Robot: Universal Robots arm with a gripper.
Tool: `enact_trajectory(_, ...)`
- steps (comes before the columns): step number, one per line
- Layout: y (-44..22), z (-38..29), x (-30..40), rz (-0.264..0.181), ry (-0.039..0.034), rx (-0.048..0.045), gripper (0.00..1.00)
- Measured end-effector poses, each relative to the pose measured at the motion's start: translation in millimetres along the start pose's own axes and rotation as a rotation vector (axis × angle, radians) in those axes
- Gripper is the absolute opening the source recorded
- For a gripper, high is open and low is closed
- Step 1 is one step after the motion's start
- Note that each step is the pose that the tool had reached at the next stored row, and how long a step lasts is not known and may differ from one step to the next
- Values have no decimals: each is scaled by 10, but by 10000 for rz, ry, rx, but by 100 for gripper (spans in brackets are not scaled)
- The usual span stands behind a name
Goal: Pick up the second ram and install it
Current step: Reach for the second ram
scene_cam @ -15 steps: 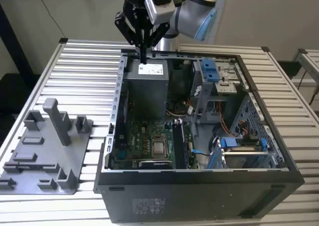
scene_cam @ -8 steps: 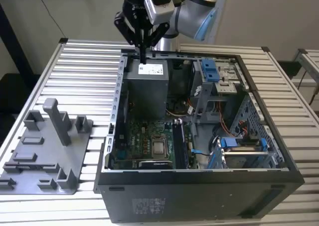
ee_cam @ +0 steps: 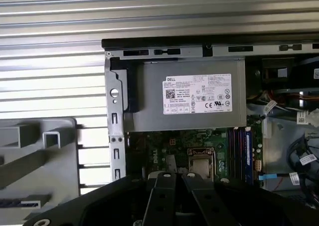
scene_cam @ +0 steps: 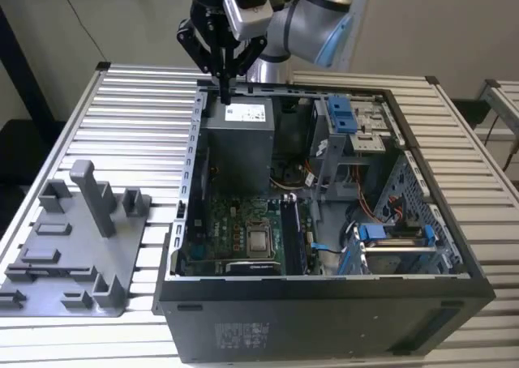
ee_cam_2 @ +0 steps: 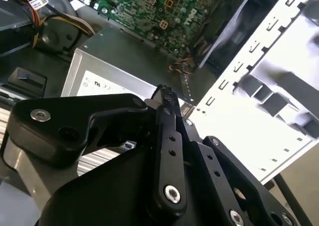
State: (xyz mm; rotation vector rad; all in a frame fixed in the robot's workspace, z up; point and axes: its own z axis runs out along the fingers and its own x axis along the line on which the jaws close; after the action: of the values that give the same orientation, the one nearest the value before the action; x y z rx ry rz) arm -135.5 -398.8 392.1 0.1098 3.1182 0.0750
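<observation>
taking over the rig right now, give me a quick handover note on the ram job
Claw: shut, nothing in it, over the grey power supply in the open case.
Memory slots: beside the processor socket; whether a stick sits in them I cannot tell.
Grey tray: on the exterior view's left of the case.
Done: nothing I can confirm.
Left: the second ram is not in the claw; its install is unconfirmed.

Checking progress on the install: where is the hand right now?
In the exterior view, the hand hangs over the power supply, at the far corner of the case on the exterior view's left.
</observation>
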Motion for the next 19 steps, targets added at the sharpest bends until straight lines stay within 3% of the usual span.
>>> enact_trajectory(11,-15,2,217,-16,8,0,11)
enact_trajectory(19,-22,7,303,-14,39,1,11)
